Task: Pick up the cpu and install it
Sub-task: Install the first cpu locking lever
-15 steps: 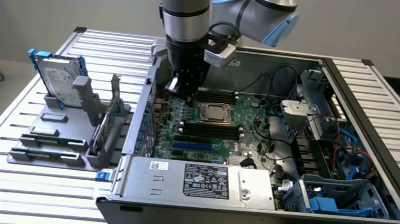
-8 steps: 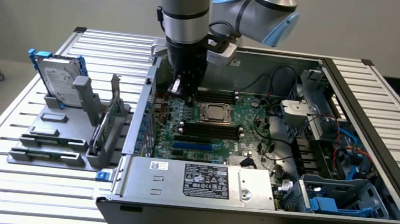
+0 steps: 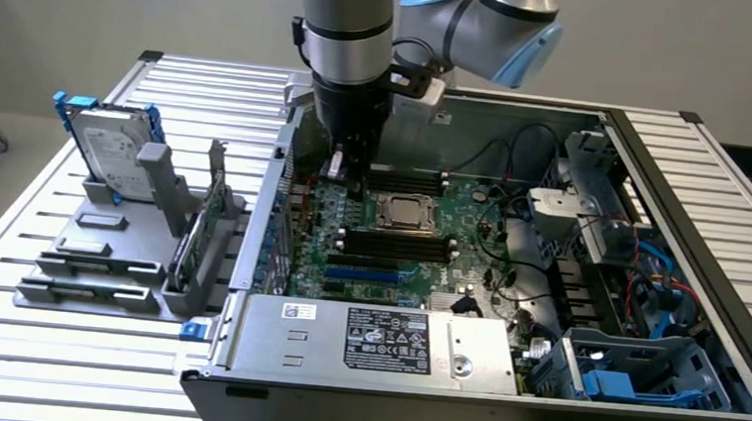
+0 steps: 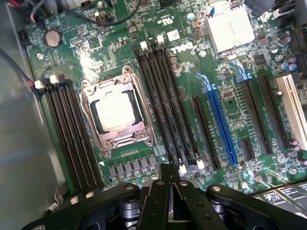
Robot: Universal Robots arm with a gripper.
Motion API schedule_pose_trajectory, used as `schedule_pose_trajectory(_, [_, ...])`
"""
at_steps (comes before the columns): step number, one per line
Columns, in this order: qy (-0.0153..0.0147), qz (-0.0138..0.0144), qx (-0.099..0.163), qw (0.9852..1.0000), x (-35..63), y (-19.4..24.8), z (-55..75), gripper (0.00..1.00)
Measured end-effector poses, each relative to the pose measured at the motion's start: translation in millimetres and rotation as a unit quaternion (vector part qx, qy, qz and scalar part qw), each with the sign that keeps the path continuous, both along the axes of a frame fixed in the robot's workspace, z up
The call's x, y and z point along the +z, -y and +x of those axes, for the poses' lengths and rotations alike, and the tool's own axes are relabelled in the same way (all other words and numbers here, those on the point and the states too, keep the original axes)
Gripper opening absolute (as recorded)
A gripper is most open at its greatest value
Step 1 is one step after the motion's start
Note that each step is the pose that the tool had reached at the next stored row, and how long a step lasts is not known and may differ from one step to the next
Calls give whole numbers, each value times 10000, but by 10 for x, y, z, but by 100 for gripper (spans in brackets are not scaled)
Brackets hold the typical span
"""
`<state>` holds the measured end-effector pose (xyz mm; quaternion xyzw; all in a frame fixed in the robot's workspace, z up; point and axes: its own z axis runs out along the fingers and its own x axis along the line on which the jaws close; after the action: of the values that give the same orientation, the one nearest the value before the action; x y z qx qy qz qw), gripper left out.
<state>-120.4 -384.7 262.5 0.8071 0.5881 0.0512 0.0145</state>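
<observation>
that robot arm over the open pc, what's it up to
A single robot arm hangs inside an open computer case, its gripper shut and holding nothing, just above the motherboard. The cpu already sits in the metal-framed socket on the board, its silvery top showing between the banks of memory slots. The gripper is beside the socket, toward the exterior view's left, not touching the chip. A hard drive stands upright in a rack outside the case.
</observation>
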Motion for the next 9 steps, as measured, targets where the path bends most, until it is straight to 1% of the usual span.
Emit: schedule_pose_trajectory(9, [0, 0, 127, 9999, -27, -101, -34, 11])
